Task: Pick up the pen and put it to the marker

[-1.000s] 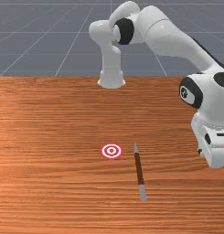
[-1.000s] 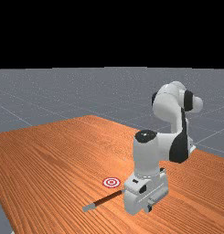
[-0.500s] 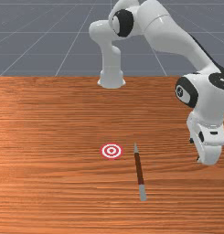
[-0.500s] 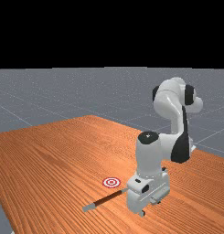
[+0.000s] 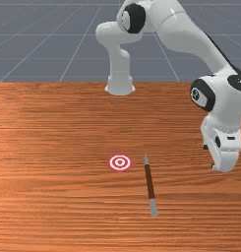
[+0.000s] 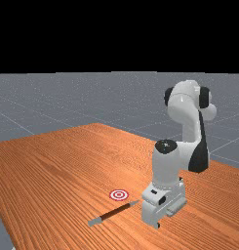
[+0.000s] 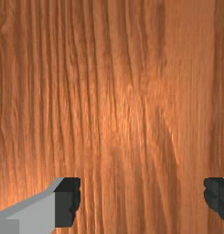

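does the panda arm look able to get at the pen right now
Probably yes: the pen lies uncovered on the table, and the gripper is open and empty, though off to one side.

Front view: top edge is cutting arm (image 5: 188, 29) at upper bend, right edge is clipping its wrist joint. Housing of gripper (image 5: 224, 160) is hiding most of fingers, dark bits peeking past. Mark on joint's dark cap (image 5: 195, 94) is proving too small to read. Far view: housing is again covering most of fingers; lower arm is blocking much of base. Picture edges are cropping table (image 6: 57, 166). Wrist view: both fingers (image 7: 67, 199) are running out of picture, their rear parts being cut off.
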